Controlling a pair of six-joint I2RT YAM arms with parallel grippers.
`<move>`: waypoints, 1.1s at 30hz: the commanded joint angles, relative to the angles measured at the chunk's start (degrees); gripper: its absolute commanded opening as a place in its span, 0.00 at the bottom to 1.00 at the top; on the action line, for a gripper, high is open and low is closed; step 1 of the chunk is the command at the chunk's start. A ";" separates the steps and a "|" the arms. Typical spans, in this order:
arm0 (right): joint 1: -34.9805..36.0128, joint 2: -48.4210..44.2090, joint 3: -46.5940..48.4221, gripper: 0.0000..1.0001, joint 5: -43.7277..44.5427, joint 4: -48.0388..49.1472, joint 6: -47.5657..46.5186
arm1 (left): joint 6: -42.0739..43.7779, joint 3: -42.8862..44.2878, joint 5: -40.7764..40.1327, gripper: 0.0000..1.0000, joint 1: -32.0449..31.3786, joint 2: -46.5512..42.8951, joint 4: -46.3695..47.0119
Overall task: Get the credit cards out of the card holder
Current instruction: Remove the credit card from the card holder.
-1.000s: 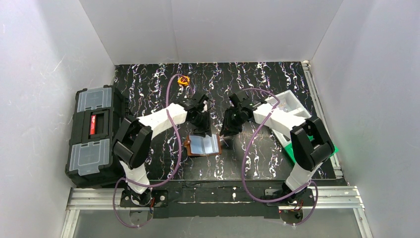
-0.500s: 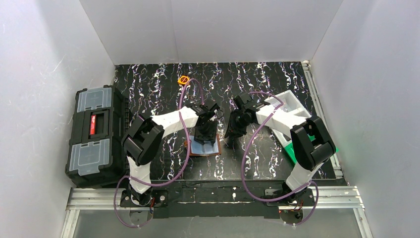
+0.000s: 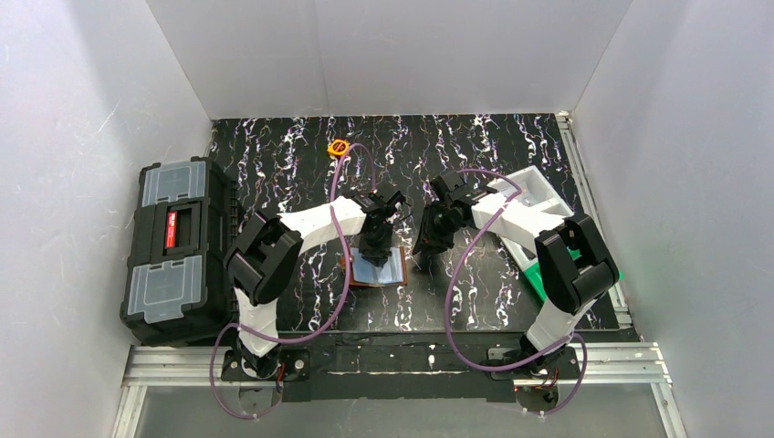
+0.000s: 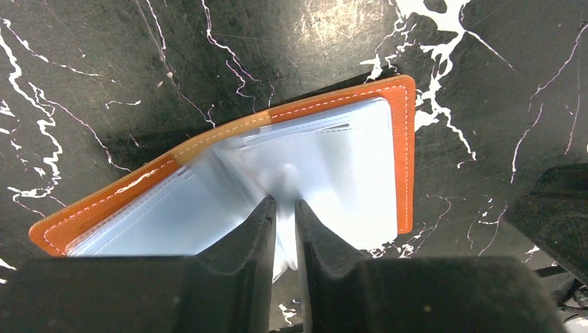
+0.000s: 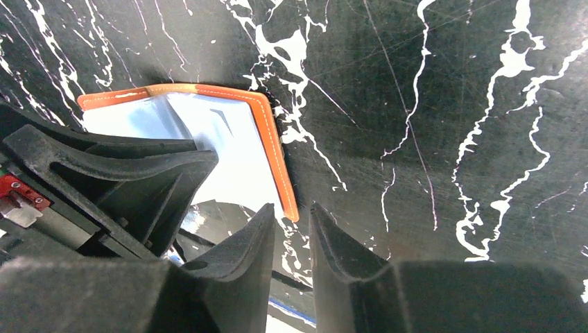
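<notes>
The card holder [image 3: 379, 272] lies open on the black marbled table, brown leather rim outside, pale blue-grey clear pockets inside. In the left wrist view [image 4: 347, 152] its fold points at my fingers. My left gripper [image 3: 374, 246] stands over its middle; its tips [image 4: 285, 202] are almost together with a pale pocket leaf pinched between them. No separate credit cards can be told apart from the pockets. My right gripper [image 3: 425, 248] stands just right of the holder's [image 5: 232, 135] near right corner, its tips [image 5: 291, 208] partly open with nothing between them.
A black toolbox with grey lids [image 3: 173, 251] stands at the left edge. A small round orange object [image 3: 339, 146] lies at the back. A white tray [image 3: 538, 193] and a green bin [image 3: 607, 274] sit at the right under the right arm.
My left gripper has come down onto the open card holder's middle. The right gripper has shifted slightly away from the holder's right edge.
</notes>
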 commanded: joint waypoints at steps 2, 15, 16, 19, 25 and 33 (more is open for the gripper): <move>0.49 -0.10 1.21 0.32 -2.82 1.99 -0.33 | 0.59 -2.43 -1.97 0.08 -0.43 3.78 -0.09; 3.98 4.17 3.68 0.32 -10.49 6.68 0.36 | -3.27 -10.44 14.07 0.00 6.00 -0.98 9.87; 4.01 4.51 4.06 0.32 -10.65 6.69 0.29 | -3.43 -11.07 15.03 0.00 6.58 -1.44 10.57; 4.10 5.08 4.81 0.32 -11.00 6.83 0.30 | -3.42 -12.84 17.76 0.00 8.19 -2.40 12.33; 4.08 6.91 6.62 0.32 -10.33 6.38 -1.40 | -4.19 -16.20 23.89 0.00 10.88 -4.09 15.96; 4.08 10.84 10.32 0.33 -10.01 5.13 -3.93 | -5.68 -18.40 28.89 0.00 12.75 -4.96 19.14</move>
